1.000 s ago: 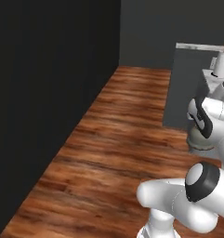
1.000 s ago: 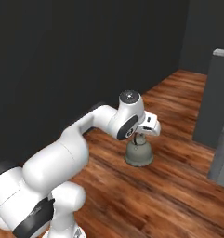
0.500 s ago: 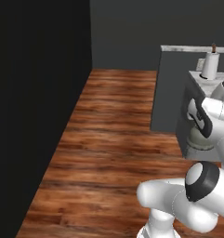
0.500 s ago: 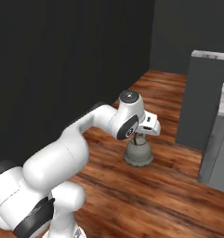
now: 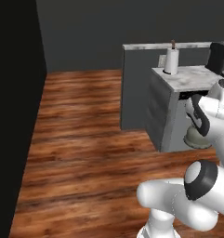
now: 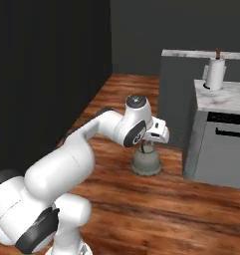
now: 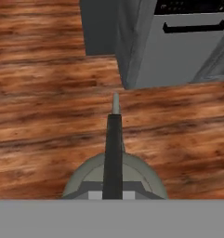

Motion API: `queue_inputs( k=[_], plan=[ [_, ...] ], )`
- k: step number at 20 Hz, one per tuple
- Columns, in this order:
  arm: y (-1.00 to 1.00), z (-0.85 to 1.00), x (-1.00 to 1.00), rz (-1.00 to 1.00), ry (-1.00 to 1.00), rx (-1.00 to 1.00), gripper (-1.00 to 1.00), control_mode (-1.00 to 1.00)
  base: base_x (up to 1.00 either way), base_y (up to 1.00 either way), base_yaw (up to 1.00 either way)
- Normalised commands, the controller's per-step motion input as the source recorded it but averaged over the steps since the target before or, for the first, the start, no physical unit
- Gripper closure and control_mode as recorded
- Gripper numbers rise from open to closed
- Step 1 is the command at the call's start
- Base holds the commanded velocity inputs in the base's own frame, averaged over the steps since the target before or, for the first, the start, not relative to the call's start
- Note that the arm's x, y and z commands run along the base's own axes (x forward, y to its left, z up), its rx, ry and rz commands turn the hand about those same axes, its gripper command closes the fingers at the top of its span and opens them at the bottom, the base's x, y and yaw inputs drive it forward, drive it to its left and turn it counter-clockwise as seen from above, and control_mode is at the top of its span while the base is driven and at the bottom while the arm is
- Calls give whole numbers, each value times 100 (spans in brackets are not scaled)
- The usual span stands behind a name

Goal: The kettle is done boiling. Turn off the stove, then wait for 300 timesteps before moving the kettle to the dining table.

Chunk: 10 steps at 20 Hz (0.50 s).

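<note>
Wood plank floor (image 5: 85,139), dark walls (image 6: 47,69). Grey cabinet (image 6: 218,144) w/ marble top at right, paper towel roll (image 6: 214,73) on it; taller grey ledge (image 5: 136,83) behind.

Wood floor (image 5: 85,139), dark walls (image 6: 47,74), grey cabinetry.
Standing upright on a marble-topped grey cabinet (image 5: 167,116): a white paper towel roll (image 6: 215,73) on a dark spindle; behind it, a taller grey partition (image 5: 132,88) with a pale ledge.
</note>
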Motion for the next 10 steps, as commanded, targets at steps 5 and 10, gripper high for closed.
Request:
queue_inputs(
  k=[5,10],
  plan=[
    [0,0,0,0,0,0,100,100,0,36,-54],
    [0,0,0,0,0,0,100,100,0,57,-51]
  ],
)
